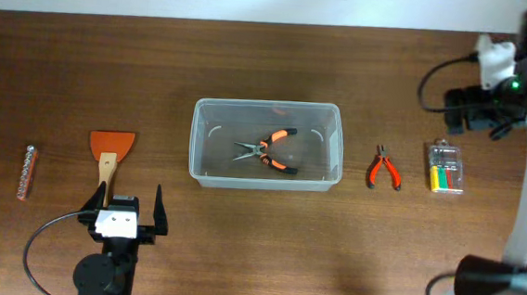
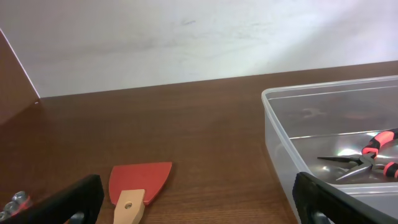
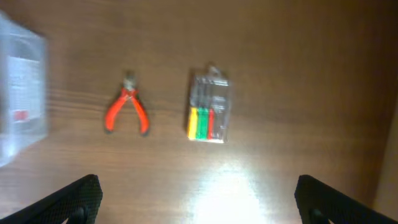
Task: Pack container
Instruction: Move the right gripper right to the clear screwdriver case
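Note:
The clear plastic container (image 1: 266, 144) sits mid-table with orange-and-black needle-nose pliers (image 1: 268, 150) inside; it also shows in the left wrist view (image 2: 292, 162) and at the left edge of the right wrist view (image 3: 22, 93). Small red pliers (image 1: 385, 167) and a small clear case of coloured bits (image 1: 446, 168) lie to its right, also seen in the right wrist view, pliers (image 3: 127, 111) and case (image 3: 208, 113). An orange scraper with a wooden handle (image 1: 111, 153) lies to the left. My left gripper (image 1: 129, 208) is open and empty just in front of the scraper handle (image 2: 134, 202). My right gripper (image 3: 196, 199) is open and empty, raised at the far right.
A thin bit holder (image 1: 27, 171) lies at the far left of the brown wooden table. A white wall runs along the table's back edge (image 2: 155, 43). The right arm's base (image 1: 496, 285) stands at the right front.

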